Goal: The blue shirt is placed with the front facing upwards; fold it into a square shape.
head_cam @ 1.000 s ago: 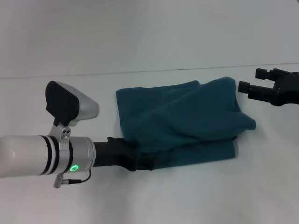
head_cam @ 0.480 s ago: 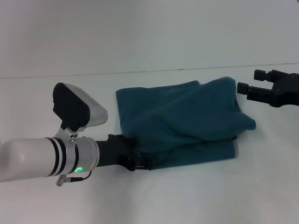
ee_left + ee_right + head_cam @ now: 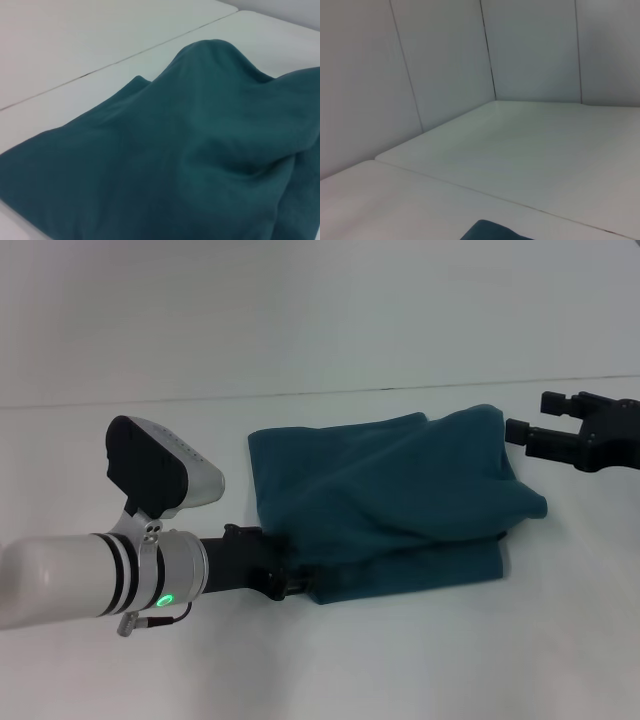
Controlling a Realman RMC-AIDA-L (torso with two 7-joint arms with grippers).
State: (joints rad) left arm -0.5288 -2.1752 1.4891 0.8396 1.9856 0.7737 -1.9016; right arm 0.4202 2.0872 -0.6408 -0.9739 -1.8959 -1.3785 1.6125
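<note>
Where blue shirt (image 3: 390, 502) lies, white table (image 3: 400, 660).

- Left arm (image 3: 60, 580): white tube, black rings, silver collar with a green light (image 3: 161, 601), thin cable, black wrist.
- Grey-and-black camera pod (image 3: 160, 472) above the collar.
- Right pincer (image 3: 545, 424): black, blocky.

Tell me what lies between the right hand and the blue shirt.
Nothing: in the head view only bare white table separates the right hand from the blue shirt.
</note>
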